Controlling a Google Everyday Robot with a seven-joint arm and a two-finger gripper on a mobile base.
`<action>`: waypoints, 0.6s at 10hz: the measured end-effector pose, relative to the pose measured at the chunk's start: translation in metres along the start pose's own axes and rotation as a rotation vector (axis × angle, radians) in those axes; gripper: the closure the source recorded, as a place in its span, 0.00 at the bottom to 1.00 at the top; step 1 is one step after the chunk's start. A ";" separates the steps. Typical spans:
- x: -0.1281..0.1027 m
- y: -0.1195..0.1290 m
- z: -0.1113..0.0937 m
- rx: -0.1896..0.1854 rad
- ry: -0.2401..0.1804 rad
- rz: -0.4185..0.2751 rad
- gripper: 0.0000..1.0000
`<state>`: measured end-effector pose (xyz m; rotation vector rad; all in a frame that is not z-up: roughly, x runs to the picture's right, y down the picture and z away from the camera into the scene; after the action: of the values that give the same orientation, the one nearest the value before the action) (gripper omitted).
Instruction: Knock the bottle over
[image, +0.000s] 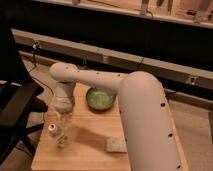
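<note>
A clear plastic bottle with a white cap is near the left front of the wooden table. I cannot tell whether it is upright or tilted. My gripper points down from the white arm, right beside and just above the bottle, at its right side. The gripper partly overlaps the bottle's body.
A green bowl stands at the back middle of the table. A small grey-tan square pad lies near the front middle. A black chair stands to the left of the table. A dark wall with rails runs behind.
</note>
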<state>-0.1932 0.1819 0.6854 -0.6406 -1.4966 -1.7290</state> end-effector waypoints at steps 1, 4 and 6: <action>-0.001 -0.005 0.004 0.002 0.007 -0.003 1.00; -0.006 -0.030 0.019 -0.004 0.032 -0.018 1.00; -0.005 -0.036 0.023 -0.002 0.032 -0.016 1.00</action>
<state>-0.2211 0.2062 0.6644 -0.6012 -1.4814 -1.7453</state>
